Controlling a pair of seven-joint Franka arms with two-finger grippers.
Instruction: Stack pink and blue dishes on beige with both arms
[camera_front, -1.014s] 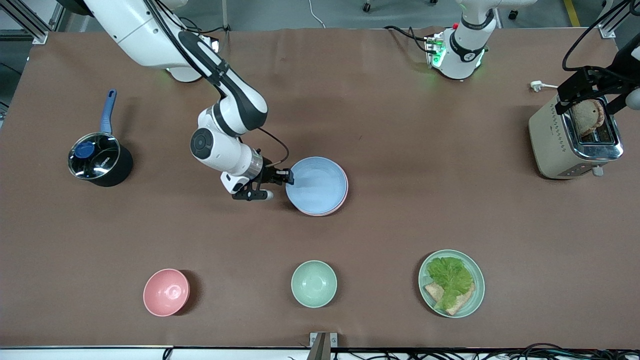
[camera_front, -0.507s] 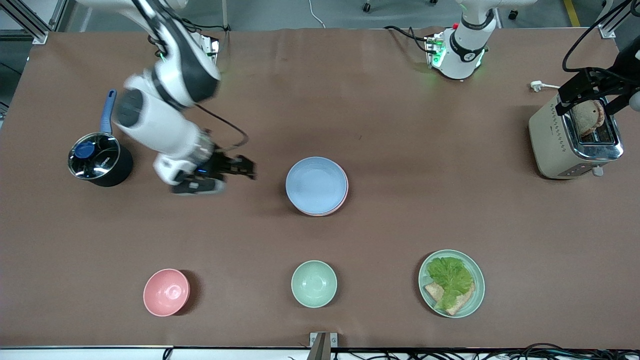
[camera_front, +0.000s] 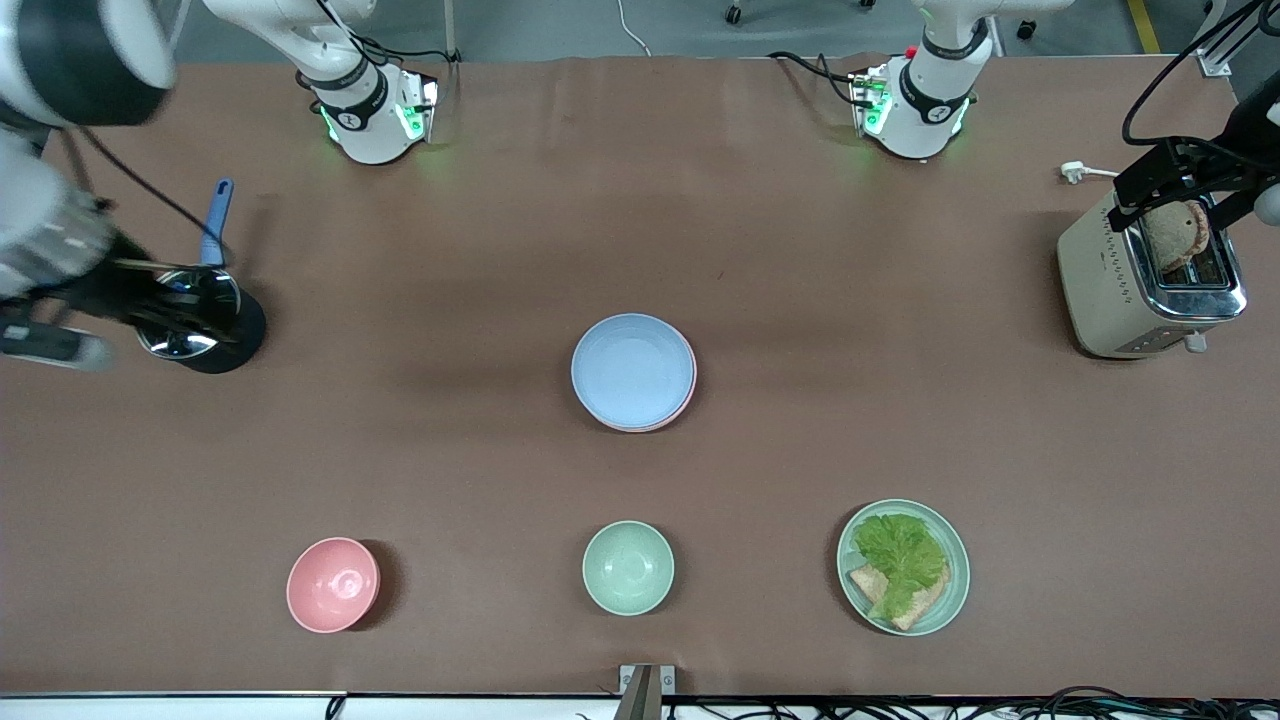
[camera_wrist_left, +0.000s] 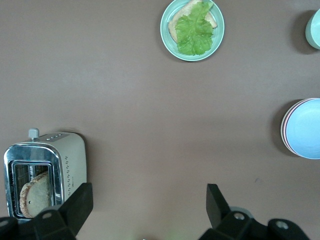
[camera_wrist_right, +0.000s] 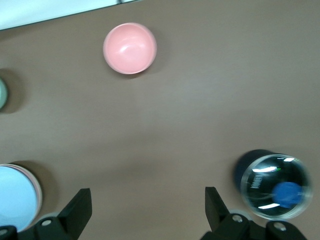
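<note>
The light blue plate (camera_front: 632, 370) lies on top of the pale pink plate (camera_front: 686, 403) in the middle of the table; the pink rim shows. The edge of a beige plate shows beneath them. My right gripper (camera_front: 140, 300) is open and empty, raised over the saucepan at the right arm's end. In the right wrist view the right gripper (camera_wrist_right: 147, 209) stands wide open over bare table, the blue plate (camera_wrist_right: 14, 197) at the edge. My left gripper (camera_front: 1178, 180) waits above the toaster, open and empty (camera_wrist_left: 147, 205); the blue plate (camera_wrist_left: 306, 129) lies well off from it.
A black saucepan (camera_front: 200, 322) with a glass lid and blue handle stands at the right arm's end. A toaster (camera_front: 1130, 275) with bread stands at the left arm's end. Near the front camera sit a pink bowl (camera_front: 333, 584), a mint bowl (camera_front: 628, 567) and a mint plate with lettuce (camera_front: 903, 566).
My right gripper let go of the blue plate's rim and swung up and away to over the saucepan. The plate stack and the left arm stayed put.
</note>
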